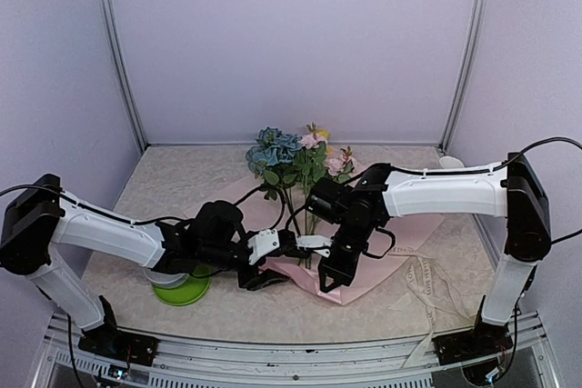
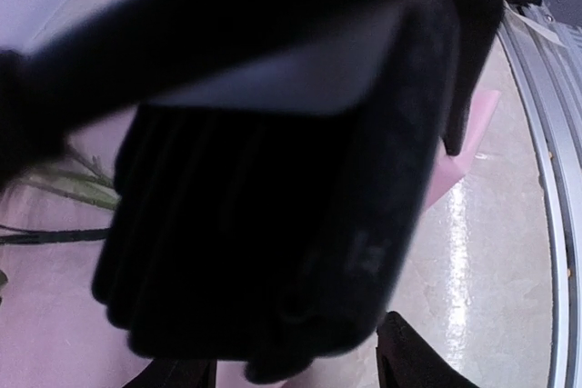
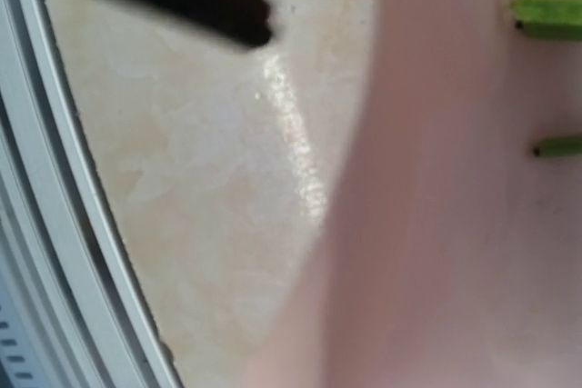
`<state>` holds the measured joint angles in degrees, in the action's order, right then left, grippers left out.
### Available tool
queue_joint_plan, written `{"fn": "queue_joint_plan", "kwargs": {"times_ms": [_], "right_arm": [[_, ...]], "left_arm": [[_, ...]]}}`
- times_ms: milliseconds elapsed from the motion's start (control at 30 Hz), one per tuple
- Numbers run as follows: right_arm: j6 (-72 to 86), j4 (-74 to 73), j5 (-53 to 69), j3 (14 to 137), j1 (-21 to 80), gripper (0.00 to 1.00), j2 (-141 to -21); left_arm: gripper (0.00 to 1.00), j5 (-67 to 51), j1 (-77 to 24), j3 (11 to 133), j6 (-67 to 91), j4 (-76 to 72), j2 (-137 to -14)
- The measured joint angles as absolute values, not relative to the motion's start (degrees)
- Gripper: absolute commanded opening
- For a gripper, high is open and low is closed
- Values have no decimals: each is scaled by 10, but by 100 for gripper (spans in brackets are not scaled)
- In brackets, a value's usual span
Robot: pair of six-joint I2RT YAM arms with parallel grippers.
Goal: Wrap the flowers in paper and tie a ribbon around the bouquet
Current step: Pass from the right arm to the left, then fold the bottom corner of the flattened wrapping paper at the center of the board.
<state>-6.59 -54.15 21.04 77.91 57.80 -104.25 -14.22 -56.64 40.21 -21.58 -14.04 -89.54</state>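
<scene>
Beginning at the left: a green bowl (image 1: 186,295) on the table (image 1: 182,179), half hidden under the left arm.

Next, the left gripper (image 1: 291,261), reaching low over the near left part of the paper (image 1: 366,272), close by the stalks (image 1: 300,217). Fingers spread, judging from the left wrist view, with two dark fingertips (image 2: 414,361) standing apart at the bottom edge. Cannot tell about anything between them: view mostly blocked by a large black blurred shape.

In the middle, the flowers (image 1: 289,156): blue, pink and yellow heads lying toward the far side, at the far edge of the paper. Thin stalks running toward the near side across the pink sheet, ending between the two grippers. Paper lifted and creased at its near edge, not yet wrapped round them.

Just right of the stalks, the right gripper (image 1: 326,281), pointing down at the near corner of the paper, fingers pressed together. Cannot tell about any pinch on the sheet. In the right wrist view, pink paper, bare table and two cut green stalk ends (image 3: 546,15).

Farther right, the ribbon (image 1: 424,281), loose on the table beside the paper, untied.
</scene>
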Motion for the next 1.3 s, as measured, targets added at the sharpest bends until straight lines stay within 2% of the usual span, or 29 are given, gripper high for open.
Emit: {"fn": "queue_joint_plan", "kwargs": {"times_ms": [100,233,367,500,567,667,733,933,1133,1233,1300], "right_arm": [[-66,-537,210,774,578,0,-1036],[-66,-529,210,770,578,0,-1028],[-66,-523,210,769,578,0,-1024],[-62,-522,208,769,578,35,-1023],[-67,-516,205,766,578,50,-1017],[-62,-500,206,746,573,64,-989],[-56,-482,216,728,565,68,-963],[-22,-373,269,649,506,69,-891],[27,-257,284,554,451,66,-888],[50,-209,283,515,425,58,-888],[58,-191,282,504,415,46,-889]], "left_arm": [[46,-148,-564,402,-206,-150,-897],[28,-162,-563,402,-196,-163,-898],[1,-168,-563,402,-188,-165,-901],[0,-171,-561,401,-180,-166,-903],[0,-172,-558,399,-167,-170,-903],[0,-172,-547,390,-134,-184,-902],[0,-172,-538,383,-109,-193,-901],[0,-178,-498,343,-18,-236,-898],[0,-176,-475,339,44,-244,-907],[0,-174,-469,339,63,-245,-922],[0,-170,-467,339,71,-244,-930]]}}
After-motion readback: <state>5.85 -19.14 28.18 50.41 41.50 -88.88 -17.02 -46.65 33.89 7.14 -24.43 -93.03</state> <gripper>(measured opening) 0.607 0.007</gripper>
